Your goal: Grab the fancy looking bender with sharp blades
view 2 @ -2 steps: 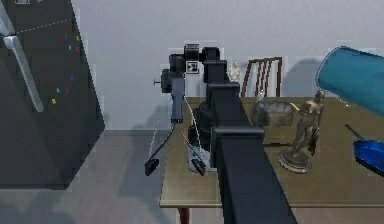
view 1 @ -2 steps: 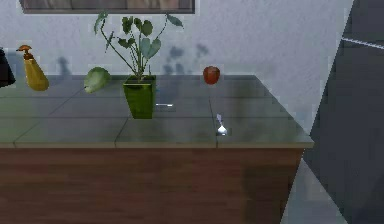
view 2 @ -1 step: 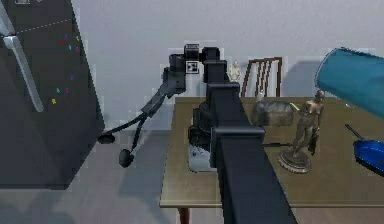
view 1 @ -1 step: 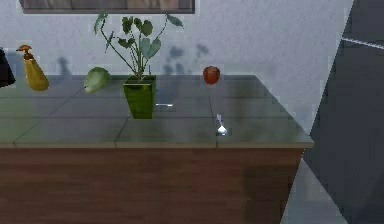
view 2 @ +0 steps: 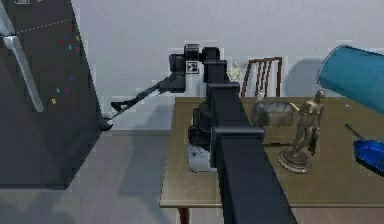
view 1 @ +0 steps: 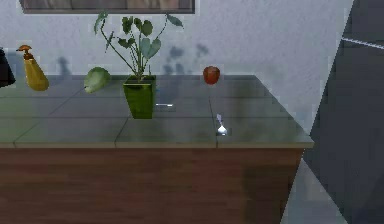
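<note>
Off table (view 2: 178, 175) left edge, gripper (view 2: 113, 113) nr fridge (view 2: 40, 100); open floor (view 2: 120, 175) below.

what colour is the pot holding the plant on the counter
Green. The pot shows best in the forward view.

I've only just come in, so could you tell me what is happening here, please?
A robot arm stretches across a wooden table, its end effector out past the edge near a dark fridge, holding nothing. A bronze statue and a grey object stand on the table. Ahead, a counter bears a potted plant.
</note>
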Robot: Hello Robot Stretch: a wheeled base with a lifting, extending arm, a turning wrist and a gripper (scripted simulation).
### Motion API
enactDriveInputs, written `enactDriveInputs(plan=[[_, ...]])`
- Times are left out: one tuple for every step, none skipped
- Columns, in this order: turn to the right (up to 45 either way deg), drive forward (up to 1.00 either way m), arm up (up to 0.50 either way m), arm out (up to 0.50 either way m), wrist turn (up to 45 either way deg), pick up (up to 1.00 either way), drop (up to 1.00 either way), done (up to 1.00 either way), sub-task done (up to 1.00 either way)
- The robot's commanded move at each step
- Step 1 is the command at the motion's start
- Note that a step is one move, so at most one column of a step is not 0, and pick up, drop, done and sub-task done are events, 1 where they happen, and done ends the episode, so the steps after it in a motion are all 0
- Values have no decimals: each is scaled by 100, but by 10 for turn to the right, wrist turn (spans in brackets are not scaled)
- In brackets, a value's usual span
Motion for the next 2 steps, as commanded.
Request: enactDriveInputs(plan=[[0,0,0,0,450,0,0,0,0],[0,0,0,0,450,0,0,0,0]])
